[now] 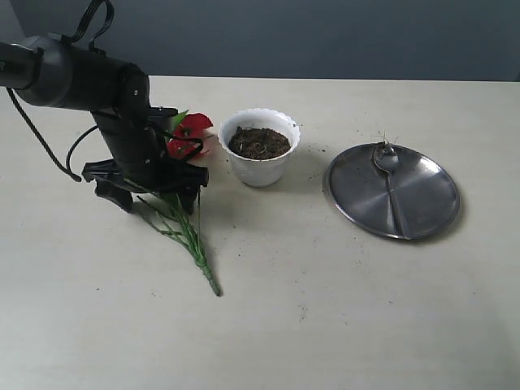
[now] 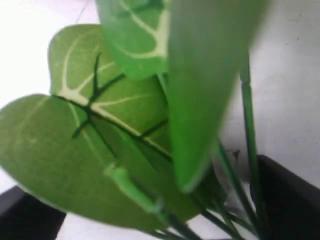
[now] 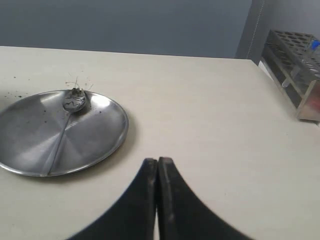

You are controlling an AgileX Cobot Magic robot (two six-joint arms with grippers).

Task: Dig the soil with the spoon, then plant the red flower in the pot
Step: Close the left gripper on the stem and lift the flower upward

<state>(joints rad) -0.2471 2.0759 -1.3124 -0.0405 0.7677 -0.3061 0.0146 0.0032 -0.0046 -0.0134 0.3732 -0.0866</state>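
The red flower (image 1: 192, 130) lies on the table left of the pot (image 1: 260, 166), its green stems (image 1: 193, 244) running toward the front. My left gripper (image 1: 153, 185) stands open low over the stems just below the leaves, one finger on each side. In the left wrist view the green leaves (image 2: 100, 135) fill the picture, with a stem (image 2: 248, 130) beside a dark finger (image 2: 292, 200). The white pot holds dark soil (image 1: 258, 142). The spoon (image 1: 389, 175) lies on the steel plate (image 1: 431, 195), with crumbs of soil on its head (image 3: 75, 101). My right gripper (image 3: 158, 163) is shut and empty, apart from the plate (image 3: 100, 130).
A rack of test tubes (image 3: 295, 65) stands at the table's far corner in the right wrist view. A few soil crumbs lie scattered on the table around the plate. A black cable (image 1: 41, 138) hangs from the left arm.
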